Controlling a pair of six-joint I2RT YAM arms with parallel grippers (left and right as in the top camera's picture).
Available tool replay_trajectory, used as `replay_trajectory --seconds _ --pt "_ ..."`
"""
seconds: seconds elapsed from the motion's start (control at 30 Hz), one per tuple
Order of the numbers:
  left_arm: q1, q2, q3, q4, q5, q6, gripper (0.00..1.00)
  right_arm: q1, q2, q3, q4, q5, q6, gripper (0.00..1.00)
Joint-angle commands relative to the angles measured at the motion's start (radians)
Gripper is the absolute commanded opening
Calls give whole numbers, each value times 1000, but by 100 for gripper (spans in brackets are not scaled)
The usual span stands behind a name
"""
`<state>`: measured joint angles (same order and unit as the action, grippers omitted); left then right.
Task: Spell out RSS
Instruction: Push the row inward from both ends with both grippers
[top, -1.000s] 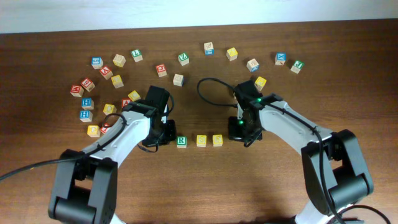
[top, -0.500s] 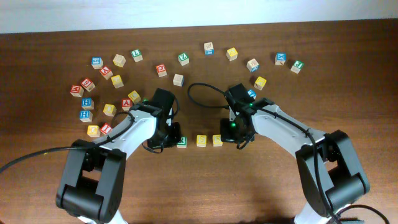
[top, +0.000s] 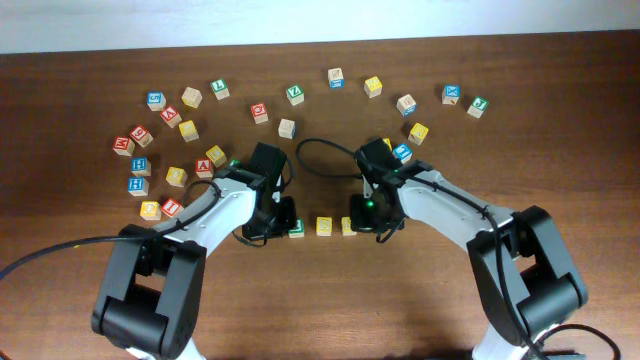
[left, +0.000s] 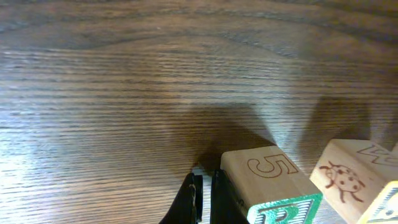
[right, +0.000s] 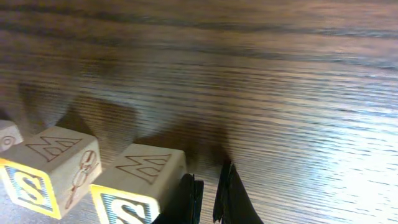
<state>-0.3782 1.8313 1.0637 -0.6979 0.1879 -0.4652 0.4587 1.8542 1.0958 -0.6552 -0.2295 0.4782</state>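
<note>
A short row lies at the table's front middle. The white-faced cube with the green R (top: 297, 229) is on its left, and two yellow-faced S cubes (top: 324, 226) (top: 347, 226) follow on its right. My left gripper (top: 282, 217) is shut and empty, low on the wood, its right finger against the R cube (left: 273, 186). My right gripper (top: 361, 214) is also shut and empty. Its left finger touches the nearest S cube (right: 134, 190), with the other S cube (right: 50, 171) just beyond. The gaps in the row are small.
Many other lettered cubes lie in an arc behind the arms: a cluster at the left with a blue cube (top: 138, 185), a green one (top: 294, 94) at the back, a yellow one (top: 373, 86), and blue (top: 452, 94) and green (top: 477, 106) ones at the right.
Both shut grippers have slid inward against the ends of the row. The R cube has shifted slightly right and the right-hand S cube slightly left, closing the gaps.
</note>
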Motion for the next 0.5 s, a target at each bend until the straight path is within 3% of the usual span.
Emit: replay_trajectory --seconds 0.0,0.47 --pt "-18 15 -6 14 30 -10 0 21 35 -13 9 -11 31 4" --pt "-64 15 -6 56 26 -13 0 21 35 -13 46 -59 35 4"
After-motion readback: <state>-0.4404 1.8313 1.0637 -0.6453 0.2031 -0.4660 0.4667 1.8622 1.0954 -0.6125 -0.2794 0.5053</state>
